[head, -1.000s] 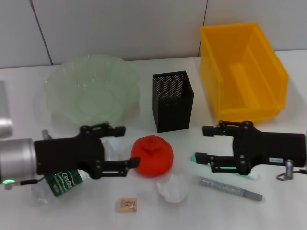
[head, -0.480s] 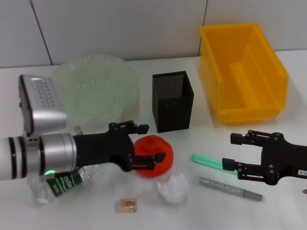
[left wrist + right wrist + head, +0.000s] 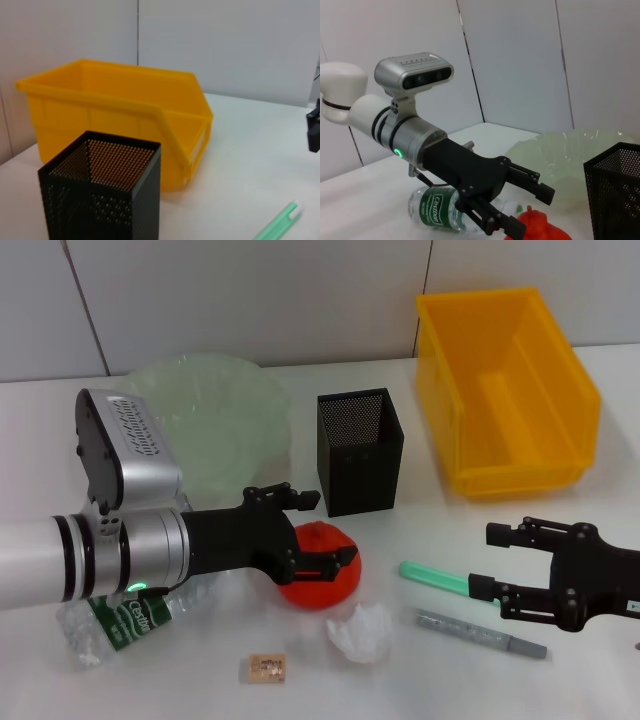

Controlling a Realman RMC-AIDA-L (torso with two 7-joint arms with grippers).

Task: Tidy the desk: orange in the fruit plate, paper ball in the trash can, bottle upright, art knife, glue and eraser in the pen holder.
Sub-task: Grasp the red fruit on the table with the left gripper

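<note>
Silver cylindrical left forearm, green indicator light, black left hand [image 3: 315, 530], black right hand [image 3: 500, 561]

Left claw [image 3: 325, 530] and right claw [image 3: 492, 560] both spread wide.

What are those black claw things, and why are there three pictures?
Those claws are a robot's two hands, called grippers. The big picture comes from a camera on the robot's head, looking down at a white desk. The other two come from small cameras on its wrists.

The left gripper is open, with its fingers above the orange, not squeezing it. The right gripper is open too, beside a green stick, and holds nothing.

Also on the desk: a pale green fruit plate, a black mesh pen holder, a yellow bin, a plastic bottle lying down, a white paper ball, a small eraser and a grey art knife.
</note>
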